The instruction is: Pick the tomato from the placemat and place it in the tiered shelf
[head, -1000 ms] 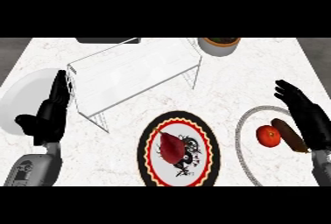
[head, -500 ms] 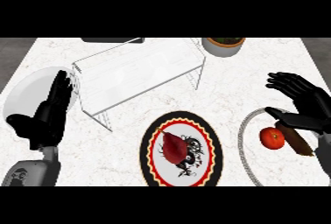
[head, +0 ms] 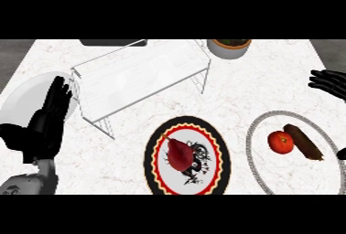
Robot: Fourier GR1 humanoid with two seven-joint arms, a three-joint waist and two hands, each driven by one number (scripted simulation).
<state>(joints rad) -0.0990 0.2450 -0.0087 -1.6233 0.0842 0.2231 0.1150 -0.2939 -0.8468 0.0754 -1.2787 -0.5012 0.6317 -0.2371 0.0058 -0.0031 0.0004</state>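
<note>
The red tomato (head: pixel 280 142) lies on a round white mat with a grey rim (head: pixel 259 124) at the right, next to a brown sausage-shaped item (head: pixel 305 142). The white wire tiered shelf (head: pixel 138 77) stands at the back, left of centre. My right hand (head: pixel 329 83) shows at the right edge, beyond the mat and apart from the tomato, fingers spread and holding nothing. My left hand (head: pixel 46 119) rests open with fingers up at the left, beside the shelf's front corner.
A round plate with a red and black pattern (head: pixel 188 155) sits at the front centre with a dark red pear (head: pixel 178 152) on it. A white plate (head: pixel 24 98) lies under my left hand. A grey pot (head: pixel 229 47) stands behind the shelf's right end.
My right hand has risen and pulled back toward the far right edge, uncovering the mat. The tomato stays in place. My left hand has barely moved.
</note>
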